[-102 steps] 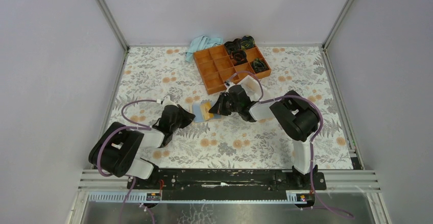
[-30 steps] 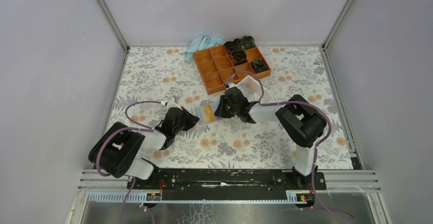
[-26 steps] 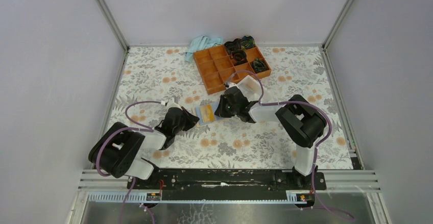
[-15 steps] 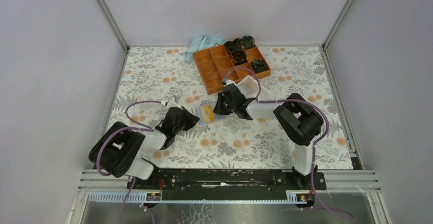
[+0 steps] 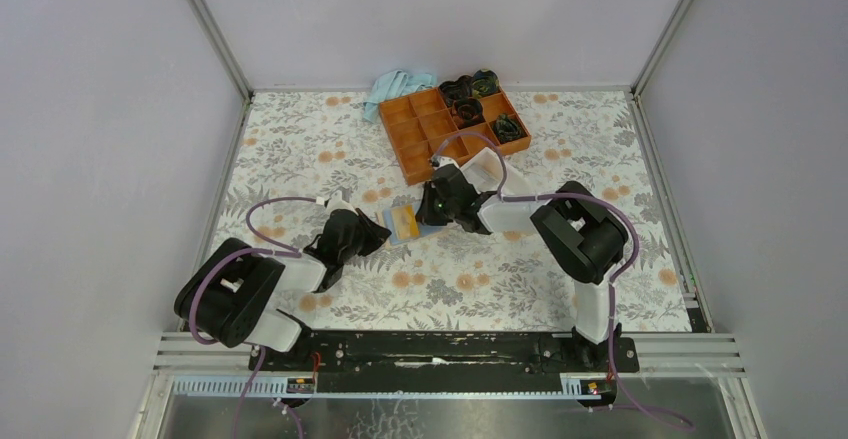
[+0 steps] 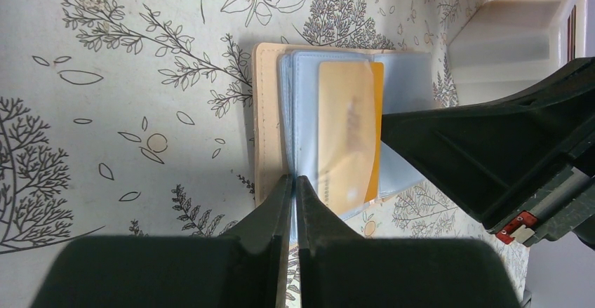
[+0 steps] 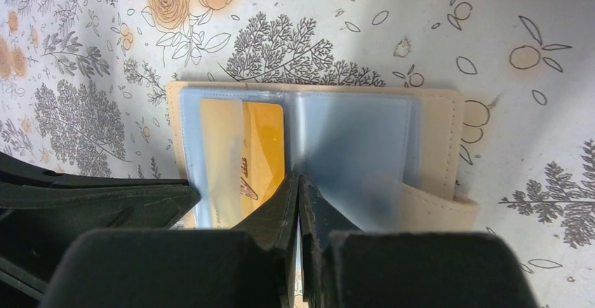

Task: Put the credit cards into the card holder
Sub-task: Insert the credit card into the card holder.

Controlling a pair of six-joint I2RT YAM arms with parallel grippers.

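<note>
The tan card holder (image 5: 392,227) (image 6: 266,111) (image 7: 438,146) lies open on the flowered table, its clear sleeves facing up. An orange-yellow credit card (image 5: 405,221) (image 6: 347,132) (image 7: 242,146) sits partly inside one sleeve, with a brighter strip still outside. My left gripper (image 5: 379,232) (image 6: 295,180) is shut on the edge of a sleeve beside the tan cover. My right gripper (image 5: 424,213) (image 7: 298,180) comes in from the opposite side. Its jaws are shut and its tips rest at the card's exposed edge, next to a raised bluish sleeve leaf (image 7: 351,154). I see nothing gripped between them.
An orange compartment tray (image 5: 420,137) stands behind the holder, with dark coiled items (image 5: 468,111) in its far cells. A light blue cloth (image 5: 395,86) lies at the back edge. Grey walls close in the table on three sides.
My right gripper has moved a little to the left, toward the holder, and its jaws have stayed shut. The left arm and the holder have stayed in place.
</note>
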